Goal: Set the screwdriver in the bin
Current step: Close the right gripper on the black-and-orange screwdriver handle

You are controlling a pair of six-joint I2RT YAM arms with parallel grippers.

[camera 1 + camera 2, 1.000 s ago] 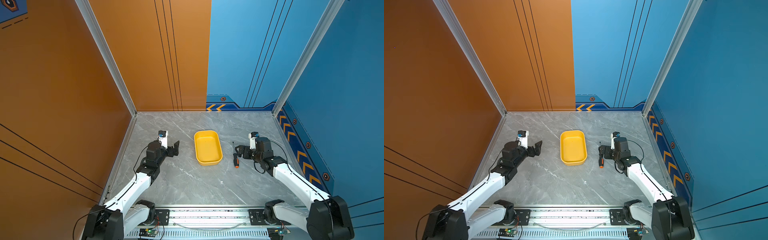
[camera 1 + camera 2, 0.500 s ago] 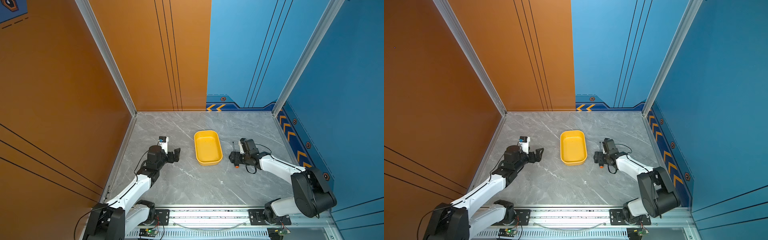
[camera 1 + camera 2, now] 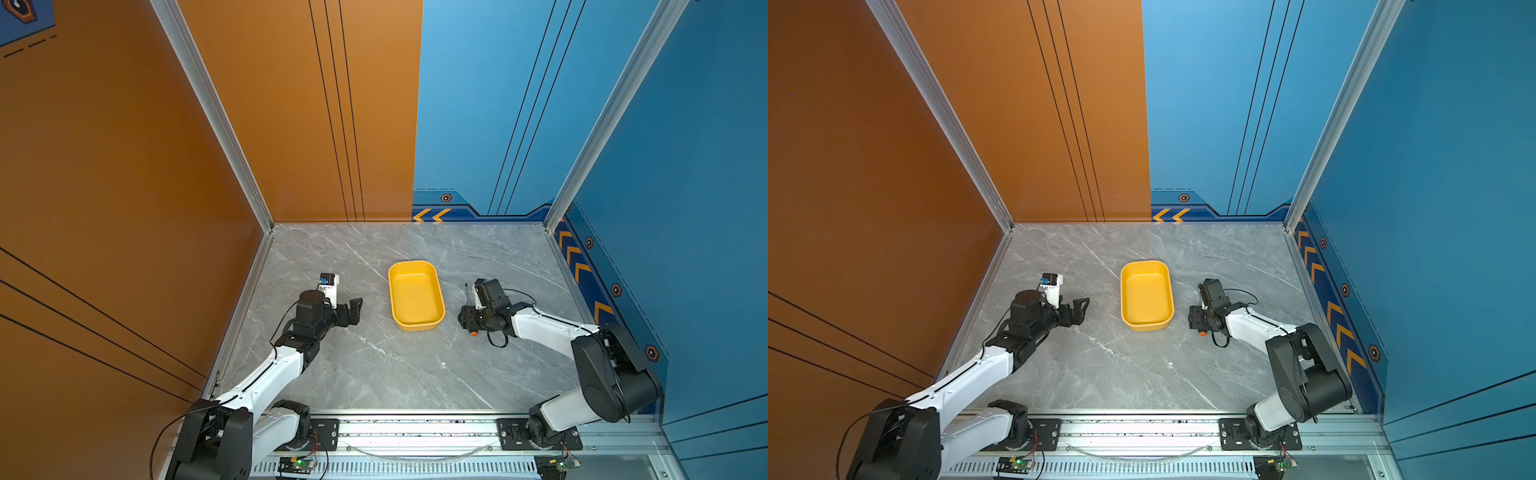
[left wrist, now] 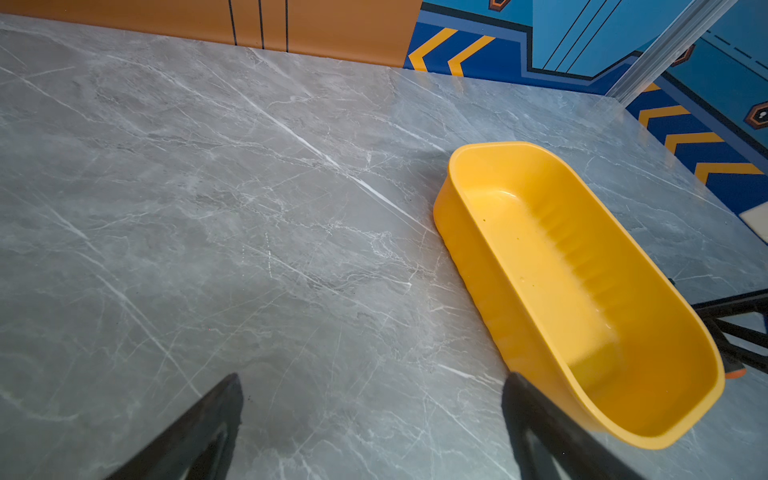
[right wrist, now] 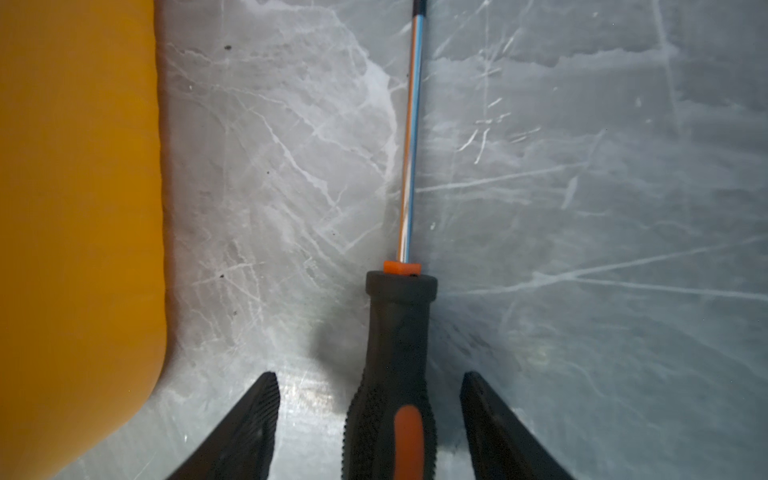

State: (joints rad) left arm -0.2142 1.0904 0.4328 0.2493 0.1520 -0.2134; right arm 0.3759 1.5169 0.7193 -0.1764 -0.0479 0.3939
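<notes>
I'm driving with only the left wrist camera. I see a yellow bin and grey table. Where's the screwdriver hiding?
Observer: The screwdriver lies flat on the table, on the bin's far side from the left gripper, not touching the bin.
Operator: Is anybody grabbing it?
Observer: The right gripper straddles its handle, jaws open, with a gap on each side.
Operator: Which way does the pointy end go?
Observer: Toward the back wall, running alongside the bin's long side.
</notes>
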